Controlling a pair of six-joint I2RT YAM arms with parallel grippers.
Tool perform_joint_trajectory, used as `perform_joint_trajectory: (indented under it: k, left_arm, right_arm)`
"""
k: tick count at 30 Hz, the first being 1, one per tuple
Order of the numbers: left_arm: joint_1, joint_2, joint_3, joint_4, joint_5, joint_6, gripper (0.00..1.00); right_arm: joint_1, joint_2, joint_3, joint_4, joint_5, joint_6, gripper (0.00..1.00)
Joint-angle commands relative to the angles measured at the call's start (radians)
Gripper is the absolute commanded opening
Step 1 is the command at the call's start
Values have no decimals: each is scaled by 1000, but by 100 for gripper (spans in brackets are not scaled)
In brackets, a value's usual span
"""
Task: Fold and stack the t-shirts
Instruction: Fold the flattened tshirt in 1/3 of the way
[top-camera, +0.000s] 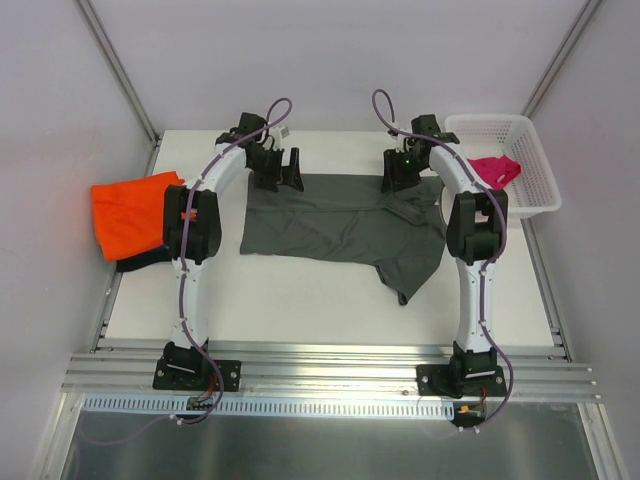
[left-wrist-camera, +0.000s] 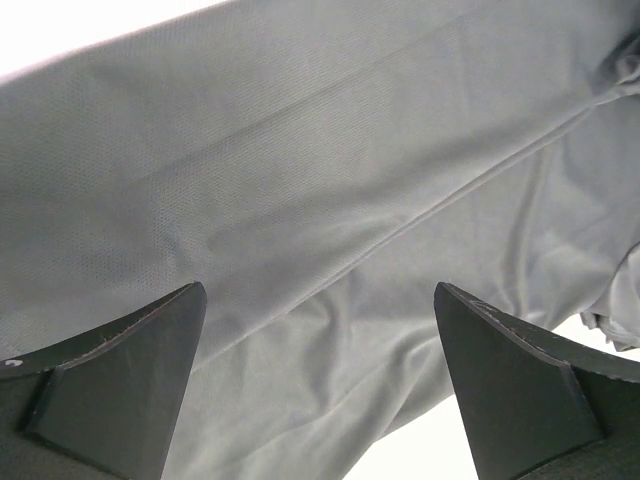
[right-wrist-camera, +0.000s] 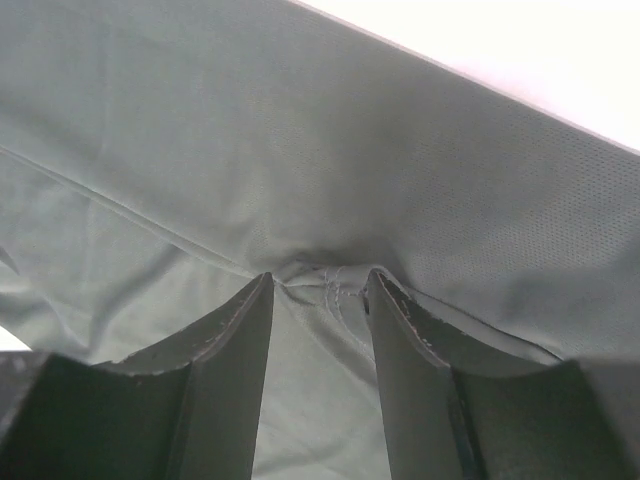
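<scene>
The dark grey shirt (top-camera: 335, 225) lay spread across the middle of the table (top-camera: 300, 305), its long side running left to right. One part trailed toward the near right, and its far edge sat under both grippers.

In the right wrist view the shirt (right-wrist-camera: 300, 130) filled almost the whole picture. A small pucker of its seam was gathered between the tips of the right gripper (right-wrist-camera: 320, 278). The jaws were part open around that fold. In the top view the right gripper (top-camera: 400, 172) stood at the shirt's far right edge.

The left gripper (top-camera: 277, 170) stood at the far left edge of the same shirt. In the left wrist view the left gripper (left-wrist-camera: 320, 290) had its jaws spread wide, with the smooth cloth (left-wrist-camera: 330, 150) lying beneath them and nothing held.

The orange shirt (top-camera: 130, 215) lay at the table's left edge, beside the left arm, hanging partly over the side. A dark shirt (top-camera: 140, 263) showed from under its near edge. The pink shirt (top-camera: 495, 170) lay bunched in the white basket (top-camera: 540, 200) at the far right corner of the table, just beside the right arm.
</scene>
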Motion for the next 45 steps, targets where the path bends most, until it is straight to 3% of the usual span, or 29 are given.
perform_joint_trajectory:
  k: [1, 5, 16, 26, 37, 45]
  left_arm:
    - [5, -92, -13, 0, 1, 6, 99]
    - [5, -100, -19, 0, -4, 8, 99]
    - [5, -80, 42, 2, -2, -1, 99]
    - [11, -72, 48, 3, 22, -12, 99]
    - [11, -164, -51, 3, -2, 8, 99]
    - [11, -207, -82, -3, -19, 22, 99]
  right_arm:
    - [6, -10, 29, 2, -36, 27, 47]
    - [16, -24, 22, -13, -42, 32, 46]
    - [46, -202, -222, -45, -102, 58, 46]
    - [56, -302, -260, -64, -51, 49, 46]
    - [10, -126, -118, -39, -14, 3, 46]
    - [-10, -98, -141, -24, -8, -14, 46]
